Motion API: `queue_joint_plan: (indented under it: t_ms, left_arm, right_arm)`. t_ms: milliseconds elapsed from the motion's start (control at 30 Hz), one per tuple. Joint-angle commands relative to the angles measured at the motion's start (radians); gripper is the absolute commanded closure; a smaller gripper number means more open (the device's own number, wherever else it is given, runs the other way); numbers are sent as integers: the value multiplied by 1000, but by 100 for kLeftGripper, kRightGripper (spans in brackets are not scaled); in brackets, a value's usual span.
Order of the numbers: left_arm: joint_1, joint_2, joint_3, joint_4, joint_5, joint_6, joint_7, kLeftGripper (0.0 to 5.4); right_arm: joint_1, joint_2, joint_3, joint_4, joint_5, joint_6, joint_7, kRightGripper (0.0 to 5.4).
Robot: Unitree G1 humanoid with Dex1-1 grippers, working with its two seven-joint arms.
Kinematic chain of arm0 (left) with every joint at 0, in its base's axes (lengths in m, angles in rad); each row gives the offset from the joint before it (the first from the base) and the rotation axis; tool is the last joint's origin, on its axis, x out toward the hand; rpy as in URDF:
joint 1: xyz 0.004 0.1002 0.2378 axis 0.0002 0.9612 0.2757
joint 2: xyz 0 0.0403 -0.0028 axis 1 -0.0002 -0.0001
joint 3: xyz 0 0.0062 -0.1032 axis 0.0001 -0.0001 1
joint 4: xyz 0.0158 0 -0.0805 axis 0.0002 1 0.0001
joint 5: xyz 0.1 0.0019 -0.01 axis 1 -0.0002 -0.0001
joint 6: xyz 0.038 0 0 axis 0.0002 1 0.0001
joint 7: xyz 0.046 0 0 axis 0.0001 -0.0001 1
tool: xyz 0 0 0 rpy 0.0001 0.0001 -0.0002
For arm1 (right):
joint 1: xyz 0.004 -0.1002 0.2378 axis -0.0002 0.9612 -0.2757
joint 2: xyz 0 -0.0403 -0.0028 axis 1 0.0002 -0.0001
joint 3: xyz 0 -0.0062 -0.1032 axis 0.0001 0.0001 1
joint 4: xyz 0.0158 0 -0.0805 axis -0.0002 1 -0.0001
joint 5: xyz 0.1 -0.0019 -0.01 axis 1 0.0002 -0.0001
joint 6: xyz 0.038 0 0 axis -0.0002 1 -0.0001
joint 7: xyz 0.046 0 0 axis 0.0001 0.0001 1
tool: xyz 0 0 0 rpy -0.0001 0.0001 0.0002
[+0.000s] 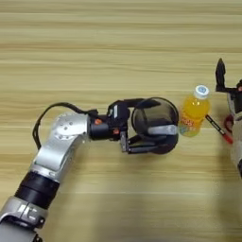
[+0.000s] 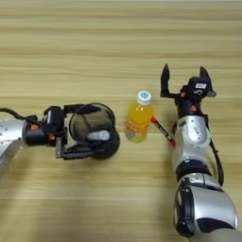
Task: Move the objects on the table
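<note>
A round black cup (image 2: 90, 126) stands left of centre with a white marker (image 2: 98, 136) lying inside it. My left gripper (image 2: 93, 130) reaches in from the left; one finger lies along the cup's far rim, the other against its near side, shut on it. Just right of the cup stands the orange-drink bottle (image 2: 138, 118) with its white cap, upright and close to the cup. A slim black marker (image 2: 163, 131) with a red end lies slanted on the table (image 2: 118, 42), right of the bottle. My right gripper (image 2: 184, 79) is open beyond the marker, holding nothing.
My right forearm (image 2: 191, 142) runs up the right side beside the slim marker. My left arm (image 1: 56, 151) crosses the lower left corner, with a black cable looped at its wrist.
</note>
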Motion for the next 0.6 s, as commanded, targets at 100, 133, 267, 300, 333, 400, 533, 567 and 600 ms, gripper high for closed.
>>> queue_joint_plan:
  t_ms: [100,133,267,300,333,400,533,567,600]
  left_arm:
    - [-172,-12,98,124,91,23,220,75]
    - [-196,-22,107,158,110,28,268,75]
    - [-256,-60,125,264,173,43,424,75]
    - [-264,-64,124,285,189,45,451,75]
    - [-275,-69,121,318,210,48,484,75]
    - [-296,-76,112,387,257,49,547,75]
    - [-317,-99,83,526,332,30,618,75]
    - [-320,-105,75,560,349,22,630,75]
    - [-324,-110,68,592,364,13,642,75]
  right_arm:
    - [-9,1,1,-8,-2,-7,-4,0]
    - [-9,1,1,-8,-2,-7,-5,0]
    - [-7,1,2,-10,-4,-9,-5,0]
    - [-7,1,2,-11,-4,-10,-5,0]
    - [-6,1,2,-11,-5,-10,-5,0]
    - [-5,0,3,-13,-5,-11,-5,0]
    - [-2,1,3,-18,-6,-12,-6,0]
    - [-2,1,3,-19,-6,-12,-6,0]
    - [-1,1,4,-20,-6,-12,-6,0]
